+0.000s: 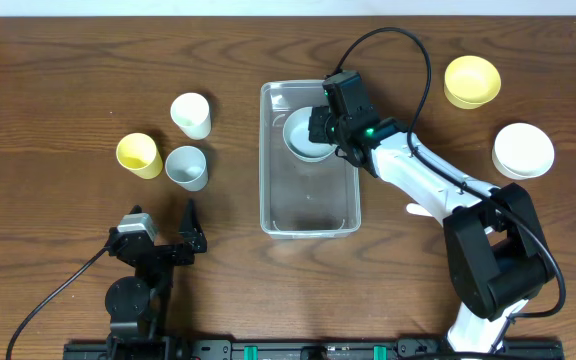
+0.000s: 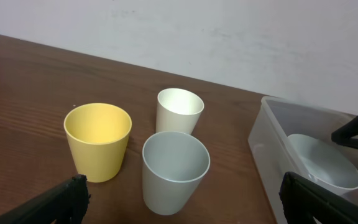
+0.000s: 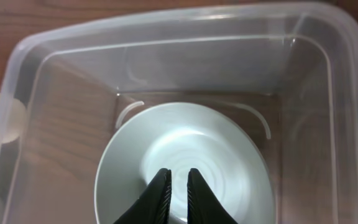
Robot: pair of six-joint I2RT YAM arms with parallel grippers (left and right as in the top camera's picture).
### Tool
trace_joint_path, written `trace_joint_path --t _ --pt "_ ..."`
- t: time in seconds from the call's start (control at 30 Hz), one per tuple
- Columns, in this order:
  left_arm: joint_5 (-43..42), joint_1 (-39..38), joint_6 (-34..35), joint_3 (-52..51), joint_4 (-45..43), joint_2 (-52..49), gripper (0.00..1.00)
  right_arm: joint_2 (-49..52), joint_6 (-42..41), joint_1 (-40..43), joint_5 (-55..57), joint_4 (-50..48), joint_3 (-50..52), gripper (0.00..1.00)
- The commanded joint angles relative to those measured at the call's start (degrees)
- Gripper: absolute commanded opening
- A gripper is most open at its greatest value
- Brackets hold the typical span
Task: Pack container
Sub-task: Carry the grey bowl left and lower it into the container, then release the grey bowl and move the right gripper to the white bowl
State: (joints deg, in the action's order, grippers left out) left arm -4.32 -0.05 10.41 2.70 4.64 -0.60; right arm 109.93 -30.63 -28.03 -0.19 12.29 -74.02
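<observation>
The right wrist view, unlike the overhead, shows the right fingers (image 3: 159,194) nearly together, directly above a pale round bowl (image 3: 191,143) inside the large clear plastic rectangular container (image 3: 166,30). Whether they pinch the bowl's rim I cannot tell. The left wrist view shows the left fingers (image 2: 55,202) spread wide and empty, with the container ahead to their right on the counter.

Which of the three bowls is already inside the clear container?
The pale-blue bowl, lying at the far end of the container; the yellow bowl and white bowl sit on the table outside it.
</observation>
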Motion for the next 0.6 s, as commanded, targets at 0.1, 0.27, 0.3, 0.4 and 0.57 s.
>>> trace_joint_path --t 0.1,0.27,0.3,0.4,0.57 --pt "-0.4 0.1 -0.9 -1.6 0.8 0.3 0.98 0.0 0.2 -0.4 -3.1 0.6 -1.9 0.17" --pt "-0.4 0.2 -0.9 -1.6 0.8 0.3 0.98 -3.4 2.4 -0.3 -5.6 10.4 -7.8 0.46" --pt "-0.4 0.1 -0.9 -1.6 0.8 0.3 0.98 -4.6 3.1 0.0 -5.2 13.1 -9.3 0.54" --pt "-0.4 0.1 -0.9 -1.6 0.8 0.3 0.98 -8.5 3.1 1.9 -1.7 20.7 -13.1 0.71" --pt "-0.4 0.1 -0.9 -1.6 0.8 0.3 0.98 -14.4 1.8 10.0 2.2 30.5 -15.6 0.87"
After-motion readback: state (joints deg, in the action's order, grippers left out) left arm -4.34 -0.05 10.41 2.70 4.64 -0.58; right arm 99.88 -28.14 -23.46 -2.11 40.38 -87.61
